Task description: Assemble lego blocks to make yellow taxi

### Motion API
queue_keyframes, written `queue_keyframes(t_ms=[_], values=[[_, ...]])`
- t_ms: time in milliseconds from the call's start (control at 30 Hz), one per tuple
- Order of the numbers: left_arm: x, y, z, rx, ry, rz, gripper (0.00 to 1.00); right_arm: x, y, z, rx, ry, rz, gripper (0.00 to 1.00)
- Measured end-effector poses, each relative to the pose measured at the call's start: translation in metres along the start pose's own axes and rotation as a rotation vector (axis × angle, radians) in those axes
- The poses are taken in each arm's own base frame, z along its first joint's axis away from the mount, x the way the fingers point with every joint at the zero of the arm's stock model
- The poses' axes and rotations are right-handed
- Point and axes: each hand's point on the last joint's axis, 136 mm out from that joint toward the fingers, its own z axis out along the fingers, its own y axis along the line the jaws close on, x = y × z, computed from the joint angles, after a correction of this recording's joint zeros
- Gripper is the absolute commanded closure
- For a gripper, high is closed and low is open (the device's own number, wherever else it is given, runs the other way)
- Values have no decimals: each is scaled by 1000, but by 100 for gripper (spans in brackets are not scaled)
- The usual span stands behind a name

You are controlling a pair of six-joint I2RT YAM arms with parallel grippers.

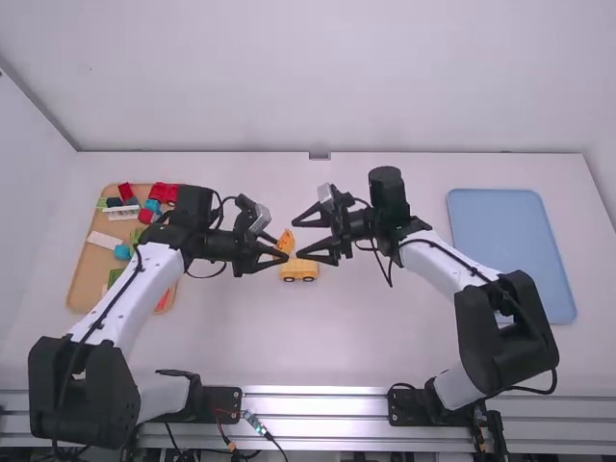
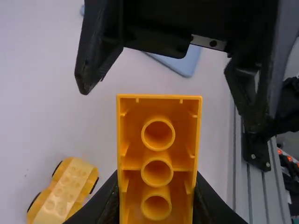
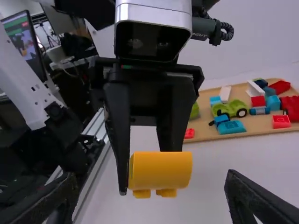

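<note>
My left gripper [image 1: 287,252] is shut on a yellow block [image 1: 287,241], held up near the middle of the table. The block [image 2: 158,156] shows its hollow underside with round tubes between the fingertips of my left gripper [image 2: 156,205] in the left wrist view. Facing it, my right gripper [image 1: 296,241] stands open. In the right wrist view the yellow block [image 3: 160,170] is between and beyond the spread fingers of my right gripper [image 3: 150,189], not touching them. The yellow wheeled car base [image 1: 298,269] rests on the table just below; the left wrist view also shows this car base [image 2: 65,190].
A wooden tray [image 1: 85,279] with several coloured blocks lies at the left, partly under the left arm. A blue tray [image 1: 510,241] lies at the right. Both grippers face each other closely above the car base.
</note>
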Motion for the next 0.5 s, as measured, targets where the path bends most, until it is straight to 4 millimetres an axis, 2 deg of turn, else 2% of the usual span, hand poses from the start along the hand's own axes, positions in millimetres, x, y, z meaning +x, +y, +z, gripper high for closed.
queue_keyframes(t_ms=[267,400,500], values=[[-9,8,7,7,-108,133,98,-5,3,1,-22,-10,5,28],[-12,11,9,6,-149,127,99,-5,4,4,-25,-7,0,29],[-14,11,9,17,-170,116,99,-5,4,4,-21,-7,-6,35]])
